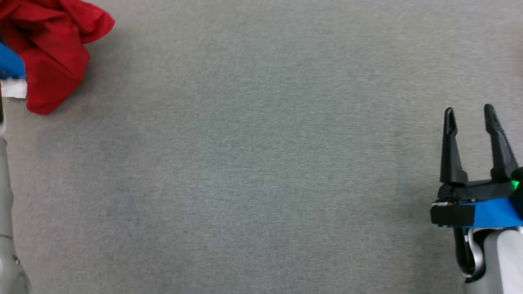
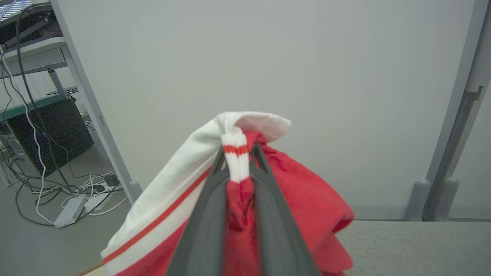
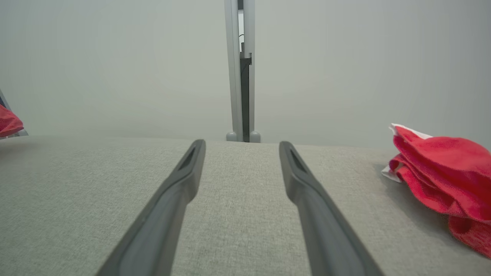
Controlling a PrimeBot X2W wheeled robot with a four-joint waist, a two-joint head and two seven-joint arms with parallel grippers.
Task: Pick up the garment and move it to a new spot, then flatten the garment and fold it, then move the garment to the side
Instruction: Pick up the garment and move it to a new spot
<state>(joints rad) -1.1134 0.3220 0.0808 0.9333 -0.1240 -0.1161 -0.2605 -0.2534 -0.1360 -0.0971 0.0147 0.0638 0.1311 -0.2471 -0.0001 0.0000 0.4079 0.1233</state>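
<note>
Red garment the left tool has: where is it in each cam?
Head: garment in the top-left corner.
Left wrist: garment bottom centre, pinched by the left tool.
Right wrist: probably the red scrap at the left edge; the red pile at right lies apart.
Shared landmark: grey table.

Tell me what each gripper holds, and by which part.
Left gripper grips the red garment by its white ribbed trim with the red stripe. Right gripper is open, holding nothing.
</note>
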